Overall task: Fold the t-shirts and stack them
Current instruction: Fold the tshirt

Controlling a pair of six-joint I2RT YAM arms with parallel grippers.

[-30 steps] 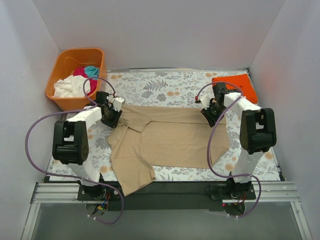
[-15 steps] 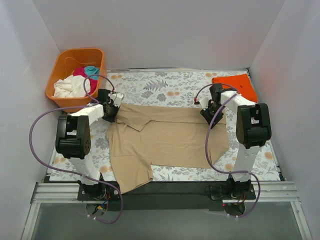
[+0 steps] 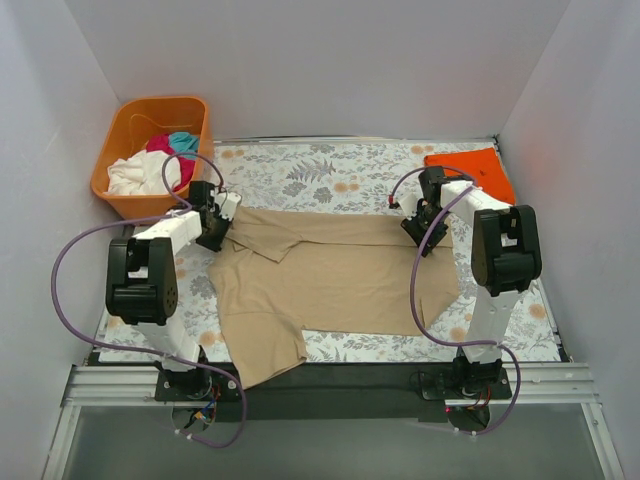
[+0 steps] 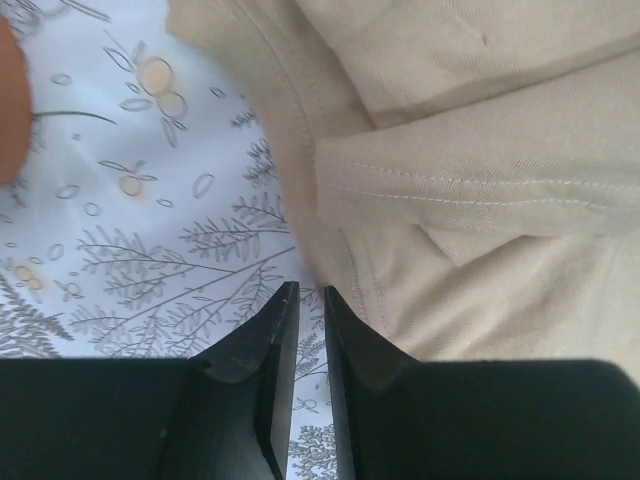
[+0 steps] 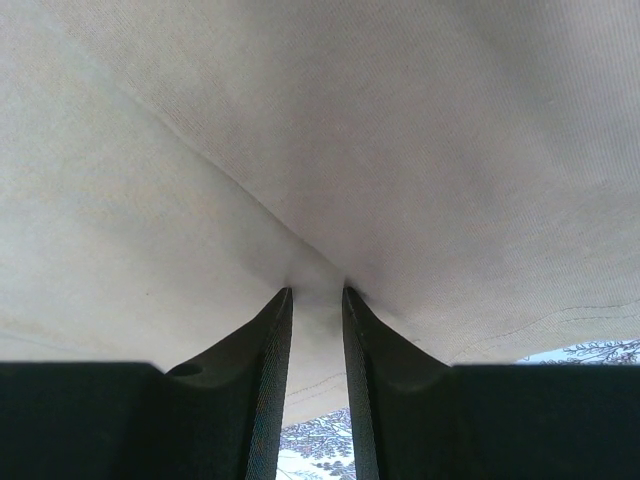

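Note:
A large tan t-shirt (image 3: 330, 275) lies spread on the flowered tablecloth, one sleeve folded in at its upper left. My left gripper (image 3: 215, 232) is down at the shirt's upper left corner. In the left wrist view the left gripper (image 4: 311, 290) has its jaws a narrow slit apart with only tablecloth between them, and the tan hem (image 4: 330, 170) lies just beside the right finger. My right gripper (image 3: 420, 230) sits at the shirt's upper right edge. There the right gripper (image 5: 316, 290) is slightly open over the tan cloth (image 5: 300, 130).
An orange plastic basket (image 3: 140, 207) stands at the back left with white (image 3: 140, 175), magenta (image 3: 185, 170) and teal (image 3: 183, 142) shirts inside. A folded orange t-shirt (image 3: 470, 168) lies at the back right corner. White walls close in three sides.
The left gripper has slid a little left along the shirt's corner, and its jaws closed and then parted slightly. The right gripper has stayed slightly open and barely moved.

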